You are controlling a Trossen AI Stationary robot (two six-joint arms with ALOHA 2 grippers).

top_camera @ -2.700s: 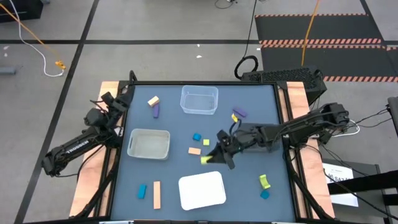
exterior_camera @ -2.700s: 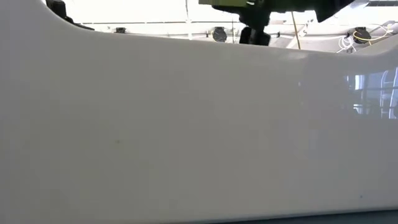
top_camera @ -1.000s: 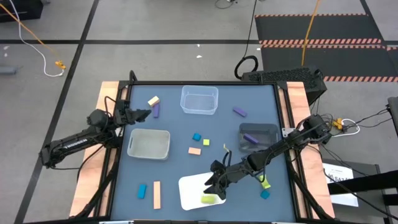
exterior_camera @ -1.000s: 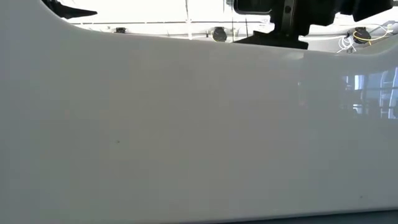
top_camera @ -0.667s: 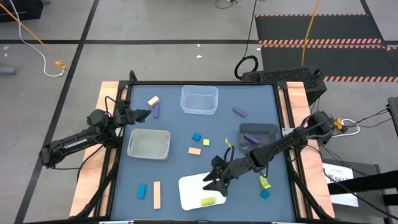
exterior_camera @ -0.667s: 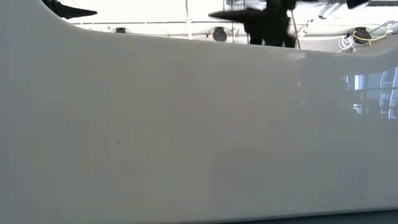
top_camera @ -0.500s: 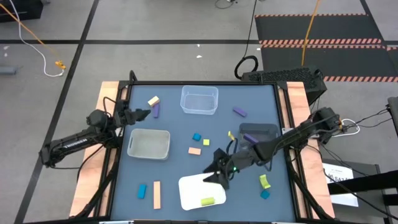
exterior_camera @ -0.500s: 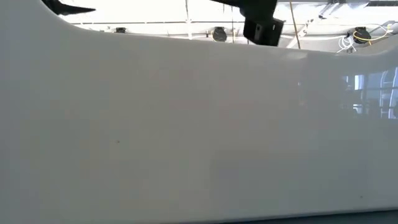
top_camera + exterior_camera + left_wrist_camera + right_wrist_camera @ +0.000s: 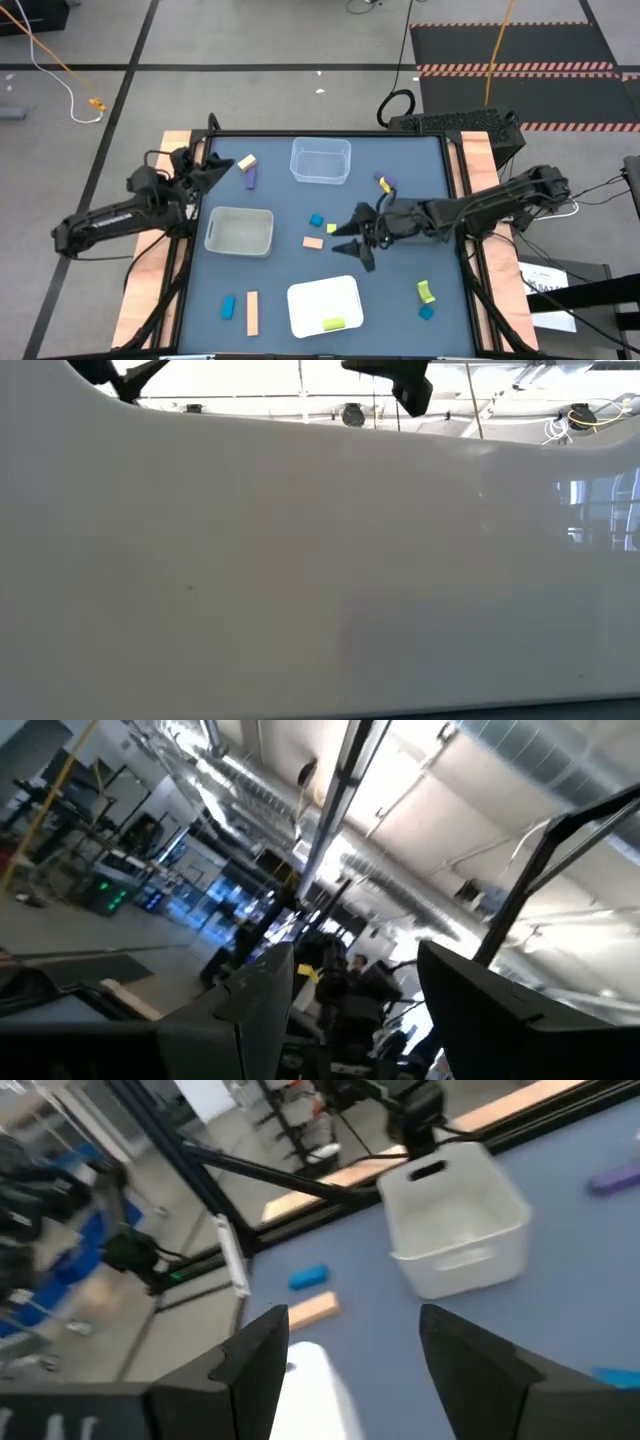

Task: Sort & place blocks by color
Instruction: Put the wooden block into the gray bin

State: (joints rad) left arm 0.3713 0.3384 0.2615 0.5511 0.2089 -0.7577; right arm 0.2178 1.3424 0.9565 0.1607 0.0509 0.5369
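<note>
Right gripper [image 9: 350, 241], fingers spread and empty, hovers mid-table; the small yellow cube [image 9: 331, 229] lies nearest, at its ten o'clock.

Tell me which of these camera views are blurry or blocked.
Low view: almost wholly blocked by the glossy wall of a white rectangular tray, with window glare at its right. Right wrist view: motion-smeared, though the grey rectangular bin still reads. Left wrist view: soft, bright ceiling lights washing it out. High view: clear.
</note>
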